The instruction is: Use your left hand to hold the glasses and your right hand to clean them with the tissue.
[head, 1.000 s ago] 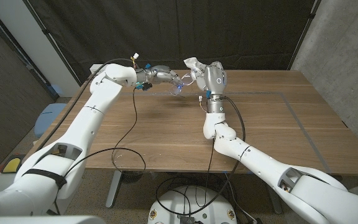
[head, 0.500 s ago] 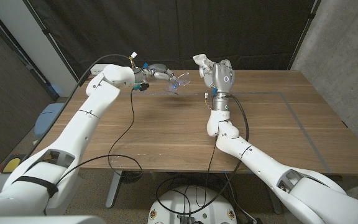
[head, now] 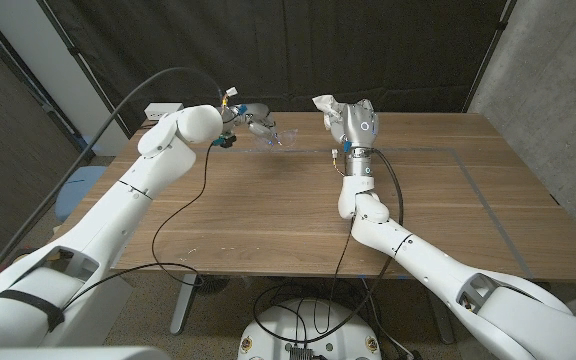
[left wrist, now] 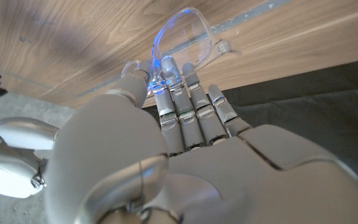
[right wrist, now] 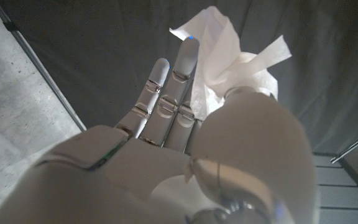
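Both hands are full: left hand (head: 251, 120) grips clear glasses (head: 278, 137), right hand (head: 353, 122) clutches crumpled tissue (head: 326, 106), apart above table (head: 438, 215).

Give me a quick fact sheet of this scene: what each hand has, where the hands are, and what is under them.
left hand: holds clear glasses over the table's far side
right hand: raised, holds a crumpled white tissue
tissue and glasses: apart, not touching
surface: wooden table
backdrop: dark curtain
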Robot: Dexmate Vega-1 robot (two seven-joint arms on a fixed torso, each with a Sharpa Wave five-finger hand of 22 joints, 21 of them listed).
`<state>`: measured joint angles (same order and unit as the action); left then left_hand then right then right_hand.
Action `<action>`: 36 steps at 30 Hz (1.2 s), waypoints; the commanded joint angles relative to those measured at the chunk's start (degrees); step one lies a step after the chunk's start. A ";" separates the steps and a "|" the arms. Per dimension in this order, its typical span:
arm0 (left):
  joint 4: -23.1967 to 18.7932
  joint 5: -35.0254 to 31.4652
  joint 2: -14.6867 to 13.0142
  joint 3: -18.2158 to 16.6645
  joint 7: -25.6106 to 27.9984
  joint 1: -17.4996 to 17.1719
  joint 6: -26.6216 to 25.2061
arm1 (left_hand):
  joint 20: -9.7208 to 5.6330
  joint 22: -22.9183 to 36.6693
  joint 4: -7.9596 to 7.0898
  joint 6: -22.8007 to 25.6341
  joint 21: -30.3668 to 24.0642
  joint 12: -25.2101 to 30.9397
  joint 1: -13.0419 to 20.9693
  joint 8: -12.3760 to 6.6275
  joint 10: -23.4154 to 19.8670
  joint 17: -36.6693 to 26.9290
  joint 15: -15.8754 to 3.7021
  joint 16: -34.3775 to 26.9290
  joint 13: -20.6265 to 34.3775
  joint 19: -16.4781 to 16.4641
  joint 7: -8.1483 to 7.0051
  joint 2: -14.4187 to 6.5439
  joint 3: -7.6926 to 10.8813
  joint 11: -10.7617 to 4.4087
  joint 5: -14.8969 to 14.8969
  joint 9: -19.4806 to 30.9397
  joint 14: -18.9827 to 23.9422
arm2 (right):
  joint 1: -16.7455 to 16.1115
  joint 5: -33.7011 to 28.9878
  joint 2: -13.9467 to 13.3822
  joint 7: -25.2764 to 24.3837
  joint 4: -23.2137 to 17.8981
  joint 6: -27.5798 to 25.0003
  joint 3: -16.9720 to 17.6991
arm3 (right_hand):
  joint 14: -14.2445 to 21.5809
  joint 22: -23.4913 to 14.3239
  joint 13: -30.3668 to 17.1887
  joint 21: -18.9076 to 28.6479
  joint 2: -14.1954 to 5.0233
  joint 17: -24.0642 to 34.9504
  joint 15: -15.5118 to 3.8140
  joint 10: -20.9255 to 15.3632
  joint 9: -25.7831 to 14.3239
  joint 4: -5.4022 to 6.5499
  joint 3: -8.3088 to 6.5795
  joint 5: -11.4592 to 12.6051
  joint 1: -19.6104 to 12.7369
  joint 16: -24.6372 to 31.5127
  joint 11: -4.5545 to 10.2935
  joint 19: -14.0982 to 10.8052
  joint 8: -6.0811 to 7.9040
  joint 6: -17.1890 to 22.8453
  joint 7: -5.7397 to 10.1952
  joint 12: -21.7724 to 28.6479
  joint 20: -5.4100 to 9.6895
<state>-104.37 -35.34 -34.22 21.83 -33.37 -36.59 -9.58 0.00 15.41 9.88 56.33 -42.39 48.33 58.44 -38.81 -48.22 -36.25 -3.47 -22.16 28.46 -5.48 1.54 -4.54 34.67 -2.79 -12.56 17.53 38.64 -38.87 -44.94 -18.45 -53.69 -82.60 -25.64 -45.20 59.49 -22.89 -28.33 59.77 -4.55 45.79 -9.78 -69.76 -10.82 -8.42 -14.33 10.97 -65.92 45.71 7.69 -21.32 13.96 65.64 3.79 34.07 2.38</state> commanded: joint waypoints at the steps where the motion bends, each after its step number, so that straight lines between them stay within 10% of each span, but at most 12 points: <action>1: -3.74 -10.09 -2.29 2.53 -0.21 -0.80 1.15 | 0.04 0.05 -1.36 5.39 -0.44 -0.33 -0.58 -0.36 -0.36 -0.14 -7.09 0.18 -0.50 0.33 1.60 -0.47 1.27 -1.09 0.26 7.40 -0.30 | 2.01 -2.12 -6.97 25.70 -8.53 -10.79 -5.46 | -0.52 0.06 0.24 0.57 -0.85 -0.41 -3.54 0.31 -0.24 0.20 0.12 0.33 0.15 -0.64 0.24 0.64 -0.32 2.13 2.57 -0.81 4.40; 13: -4.32 -17.35 -2.62 4.07 -2.82 -1.30 1.75 | -0.11 -0.18 -1.39 5.47 -0.93 -0.92 -0.82 0.48 -0.27 -0.37 -7.27 0.05 -1.44 0.39 1.07 -0.52 1.05 -1.57 0.79 6.21 -0.29 | 5.30 -4.37 -10.67 44.02 -11.42 -13.74 -9.34 | -0.64 0.59 0.19 1.30 -1.03 -0.63 -3.55 0.59 -0.34 0.22 0.36 0.46 0.14 -1.10 0.10 1.13 -0.85 1.79 2.48 -1.34 4.36; 36: -3.81 -29.88 -1.60 5.20 -1.69 -4.77 2.48 | -0.59 -0.73 -1.15 6.21 -2.06 -2.13 -1.30 1.90 -1.86 -0.09 -8.13 -0.03 -4.10 0.08 0.22 0.42 0.57 -2.42 1.39 3.99 0.51 | 7.74 -6.34 -10.77 58.38 -11.05 -16.23 -12.14 | -0.66 1.77 0.20 2.66 -1.50 -0.95 -3.56 0.87 -0.46 0.28 0.71 0.64 0.06 -1.92 -0.05 2.03 -1.59 1.36 2.33 -2.35 4.08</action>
<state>-108.76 -59.96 -36.39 26.66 -36.50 -39.53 -7.44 -0.20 14.62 9.70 57.35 -43.91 46.39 57.26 -36.99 -49.75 -36.09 -3.47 -22.16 24.50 -5.29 0.52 -4.56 34.49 -4.74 -11.24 18.14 38.65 -32.17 -50.30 -29.12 -1.31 -93.53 -40.38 -56.12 59.17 -21.13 -28.05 62.09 -5.31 44.84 -9.70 -69.23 -11.12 -8.14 -14.05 11.23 -65.76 43.98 7.80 -19.49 12.48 65.30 4.14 32.10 2.56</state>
